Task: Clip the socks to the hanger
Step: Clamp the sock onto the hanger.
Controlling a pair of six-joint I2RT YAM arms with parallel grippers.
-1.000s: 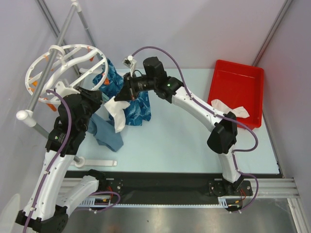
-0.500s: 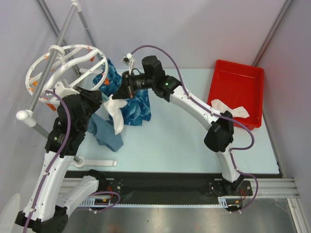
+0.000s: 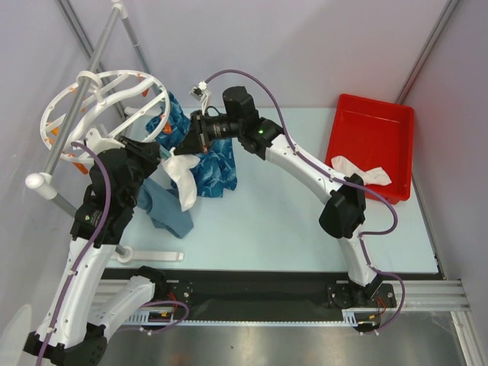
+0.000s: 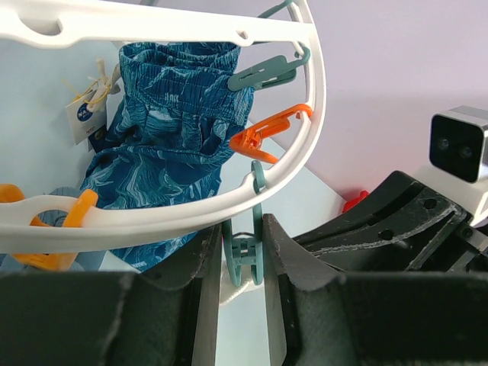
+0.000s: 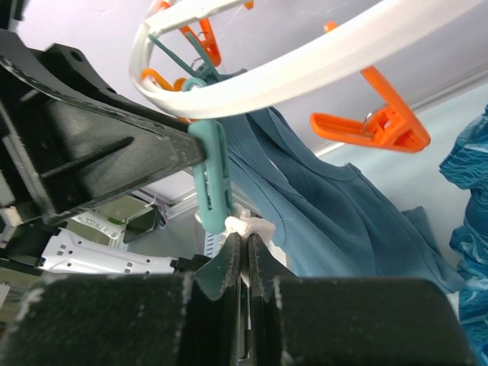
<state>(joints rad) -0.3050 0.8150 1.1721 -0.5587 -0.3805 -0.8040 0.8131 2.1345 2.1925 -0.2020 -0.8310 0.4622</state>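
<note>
- From above, the white round hanger [image 3: 107, 107] hangs tilted over the far left corner of the counter [image 3: 290, 221].
- The left end effector [image 3: 151, 156] reaches up under the hanger's near rim, and the right end effector [image 3: 185, 146] meets it there, carrying a white sock [image 3: 183, 183] that droops in front of a blue patterned cloth [image 3: 210, 164].
- A second sock [image 3: 362, 169] lies in the red tray [image 3: 374, 126] at the far right corner.
- From the left wrist, the left end effector [image 4: 242, 236] pinches a teal clip [image 4: 244, 263] hanging from the hanger rim [image 4: 191, 206], beside an orange clip [image 4: 267, 133].
- From the right wrist, the right end effector [image 5: 244, 242] has its fingers pressed together on the white sock [image 5: 250, 226], held just under the teal clip's [image 5: 210, 179] lower end, with a grey-blue garment [image 5: 320, 213] behind.
</note>
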